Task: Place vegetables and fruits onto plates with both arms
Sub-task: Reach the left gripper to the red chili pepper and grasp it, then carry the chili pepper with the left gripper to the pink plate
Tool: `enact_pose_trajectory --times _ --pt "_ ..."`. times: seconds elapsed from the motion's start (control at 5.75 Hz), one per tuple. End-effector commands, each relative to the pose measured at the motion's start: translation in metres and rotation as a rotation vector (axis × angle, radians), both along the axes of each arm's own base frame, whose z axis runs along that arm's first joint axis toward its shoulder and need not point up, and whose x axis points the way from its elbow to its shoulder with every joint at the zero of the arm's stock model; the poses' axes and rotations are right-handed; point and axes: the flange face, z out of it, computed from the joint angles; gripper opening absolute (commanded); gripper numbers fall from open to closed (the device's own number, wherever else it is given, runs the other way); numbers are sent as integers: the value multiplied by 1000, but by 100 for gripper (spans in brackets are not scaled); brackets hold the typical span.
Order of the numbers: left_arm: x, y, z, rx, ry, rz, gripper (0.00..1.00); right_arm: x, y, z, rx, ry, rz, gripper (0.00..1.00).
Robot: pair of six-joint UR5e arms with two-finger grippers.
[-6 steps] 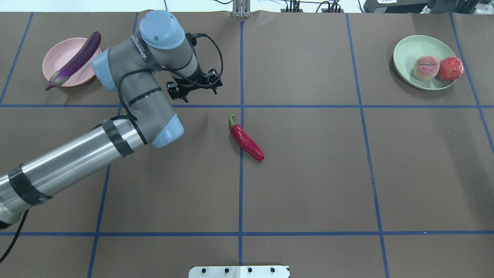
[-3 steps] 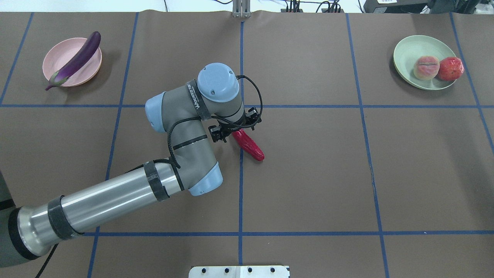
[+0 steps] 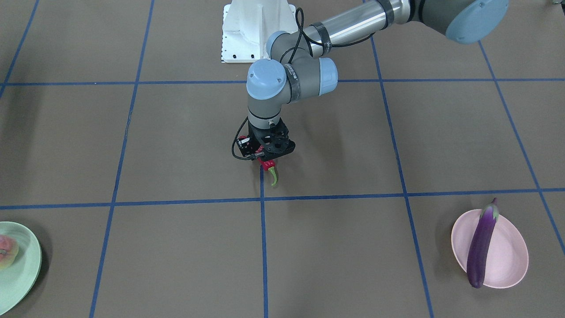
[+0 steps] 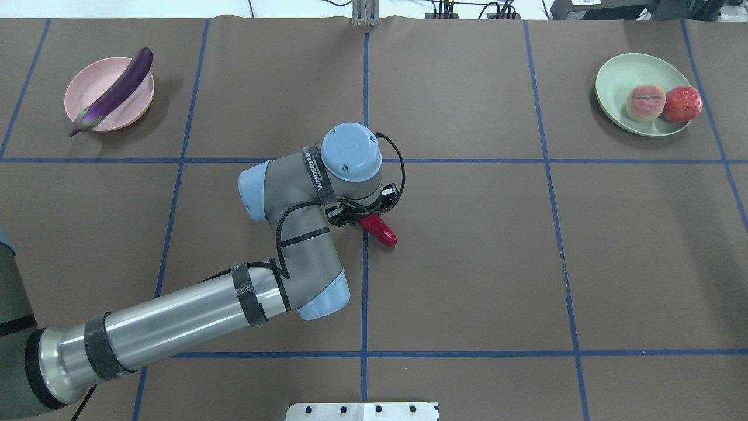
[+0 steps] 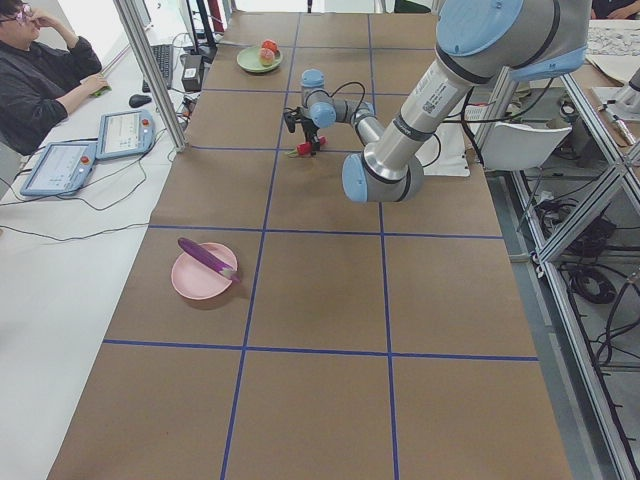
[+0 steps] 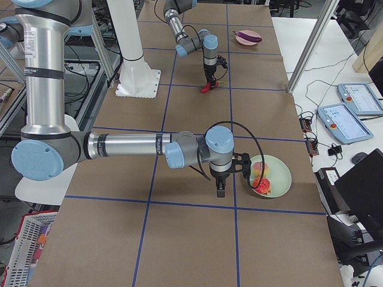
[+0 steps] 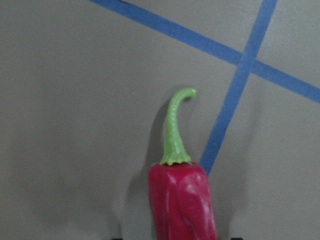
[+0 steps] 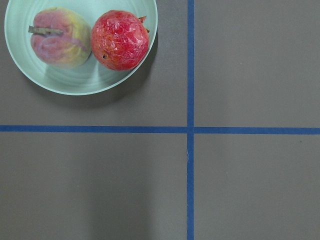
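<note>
Item: red chili, lying on the table at the centre tape line. My left gripper stands over its stem half, jaws either side and unclamped; the left wrist view shows a gap on each flank. The overhead view hides the green stem, the front view shows it. My right gripper is beside the green plate holding the peach and pomegranate. It shows only in the right side view, empty, so I cannot tell whether it is open or closed. The eggplant lies across the pink plate. A second ago my left gripper was between that plate and the chili, which lay uncovered.
</note>
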Motion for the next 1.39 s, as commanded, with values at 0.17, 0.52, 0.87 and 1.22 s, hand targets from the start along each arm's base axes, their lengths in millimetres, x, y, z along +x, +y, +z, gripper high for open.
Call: enact_pose_trajectory --times 0.17,0.52,0.87,1.22 --pt "-79 -68 -6 100 -99 119 0 0 0 0 0 1 0 100" --pt "-204 -179 57 303 -180 298 0 0 0 1 -1 1 0 100" --pt "-334 -272 176 389 -281 515 0 -1 -1 1 -1 2 -3 100" --pt "-405 -309 244 403 -392 586 0 -2 -2 1 -1 4 -4 100"
